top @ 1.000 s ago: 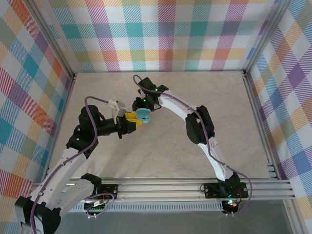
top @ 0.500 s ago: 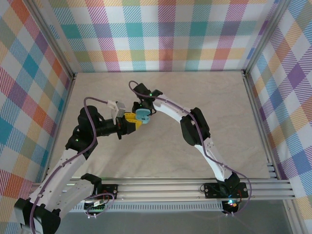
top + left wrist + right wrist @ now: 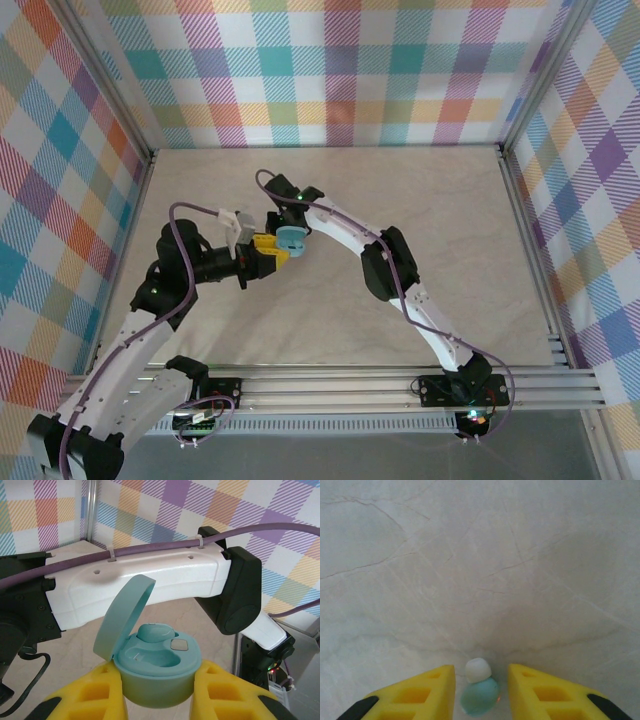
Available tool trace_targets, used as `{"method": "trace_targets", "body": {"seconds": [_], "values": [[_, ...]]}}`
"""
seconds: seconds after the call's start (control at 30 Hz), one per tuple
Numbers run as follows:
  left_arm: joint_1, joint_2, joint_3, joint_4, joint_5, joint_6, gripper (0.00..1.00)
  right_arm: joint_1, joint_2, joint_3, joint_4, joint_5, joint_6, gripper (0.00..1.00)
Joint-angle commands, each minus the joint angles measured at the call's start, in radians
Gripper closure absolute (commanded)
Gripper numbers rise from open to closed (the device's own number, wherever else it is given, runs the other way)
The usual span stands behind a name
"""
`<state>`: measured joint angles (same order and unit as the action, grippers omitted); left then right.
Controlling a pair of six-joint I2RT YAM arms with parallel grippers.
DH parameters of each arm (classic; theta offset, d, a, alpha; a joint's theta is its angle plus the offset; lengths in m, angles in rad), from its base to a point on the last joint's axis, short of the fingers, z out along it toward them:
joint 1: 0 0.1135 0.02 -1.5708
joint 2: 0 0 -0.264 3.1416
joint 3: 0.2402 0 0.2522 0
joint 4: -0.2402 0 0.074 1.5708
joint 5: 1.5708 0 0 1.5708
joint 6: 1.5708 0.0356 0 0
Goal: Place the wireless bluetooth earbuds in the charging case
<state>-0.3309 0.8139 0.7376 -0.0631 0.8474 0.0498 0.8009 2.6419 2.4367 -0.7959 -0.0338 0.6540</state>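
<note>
Top view: case [image 3: 292, 240] is being held up off the table [image 3: 450, 290], just to 10 o'clock of table ctr, by L gripper [image 3: 268, 250], which is reaching in from 8 o'clock. R arm [image 3: 400, 265] is arching in from 5 o'clock, w/ its wrist hanging just at 12 o'clock of the case.

L wrist view: the case body is being clamped btwn the yellow fingers [image 3: 85, 700], one at 9 and one at 3 o'clock of it, so L gripper's jaws are standing narrow and holding the case. Lid [image 3: 122, 615] is standing open, tilted up toward 10 o'clock on its hinge. 2nd bud [image 3: 154, 632] is sitting in the well at the 12 o'clock side of the case top. The other well [image 3: 142, 657], at 6 o'clock, is showing as a smooth hollow. A small grey square [image 3: 177, 645] is lying just at 3 o'clock of the 2nd bud; what it is can't be told. The white R arm link is crossing behind the case at 12 o'clock.

R wrist view: R gripper [image 3: 481, 673] is being pointed down at the marbled table, jaws narrow. Bud [image 3: 480, 697] is lying on the table btwn its fingers, not yet held, white tip [image 3: 478, 668] pointing to 12 o'clock.
</note>
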Motion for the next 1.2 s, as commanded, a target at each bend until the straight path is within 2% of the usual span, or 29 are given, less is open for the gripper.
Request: {"method": "trace_targets", "body": {"seconds": [0.0,0.23,0.47,0.53,0.77,0.93,1.03,1.17], "values": [[0.010,-0.027,0.019,-0.016,0.020,0.020,1.00,0.018,0.009,0.024,-0.077,0.023,-0.038,0.67],[0.010,-0.031,0.010,-0.006,0.022,0.014,1.00,0.018,-0.035,-0.024,-0.088,0.045,-0.091,0.80],[0.010,-0.051,0.006,-0.014,0.013,0.012,1.00,-0.009,-0.146,-0.153,-0.055,0.007,-0.159,0.84],[0.010,-0.055,0.006,-0.015,0.012,0.013,1.00,-0.020,-0.204,-0.240,-0.034,-0.010,-0.195,0.84],[0.010,-0.044,0.004,0.020,0.013,0.000,1.00,-0.114,-0.527,-0.742,0.107,-0.060,-0.332,0.85],[0.010,-0.024,-0.002,0.053,0.018,-0.011,1.00,-0.156,-0.655,-0.934,0.056,-0.103,-0.635,0.83],[0.010,-0.011,-0.006,0.072,0.018,-0.017,1.00,-0.156,-0.635,-0.947,-0.053,-0.118,-0.829,0.82],[0.010,0.001,-0.007,0.086,0.017,-0.025,1.00,-0.156,-0.599,-0.958,-0.111,-0.073,-0.936,0.80]]}}
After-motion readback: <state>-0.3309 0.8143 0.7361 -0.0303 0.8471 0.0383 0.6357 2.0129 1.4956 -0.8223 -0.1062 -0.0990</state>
